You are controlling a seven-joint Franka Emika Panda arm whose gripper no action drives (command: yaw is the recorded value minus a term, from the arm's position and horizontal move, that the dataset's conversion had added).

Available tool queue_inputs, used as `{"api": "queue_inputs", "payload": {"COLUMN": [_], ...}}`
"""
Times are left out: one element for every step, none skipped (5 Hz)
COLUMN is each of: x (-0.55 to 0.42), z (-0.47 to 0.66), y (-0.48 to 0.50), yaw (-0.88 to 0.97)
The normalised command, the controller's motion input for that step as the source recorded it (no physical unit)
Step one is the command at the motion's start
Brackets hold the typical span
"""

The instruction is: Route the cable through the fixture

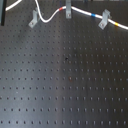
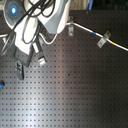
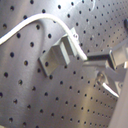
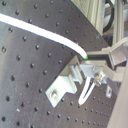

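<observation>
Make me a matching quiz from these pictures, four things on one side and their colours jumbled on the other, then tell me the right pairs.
Things:
1. cable
2. perforated board
3. bracket at the first exterior view's left
4. band on the cable beside the middle bracket

Colours:
A. red
B. silver-grey
C. white
D. black

Pairs: 1-C, 2-D, 3-B, 4-A
</observation>
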Motion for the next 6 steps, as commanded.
{"api": "queue_inputs", "payload": {"x": [-0.127, -0.146, -0.248, -0.264, -0.259, -0.090], "z": [0.53, 0.54, 0.43, 0.41, 0.52, 0.06], "y": [0.150, 0.181, 0.169, 0.223, 0.203, 0.043], "yaw": [0.00, 0.00, 0.00, 0.00, 0.00, -0.11]}}
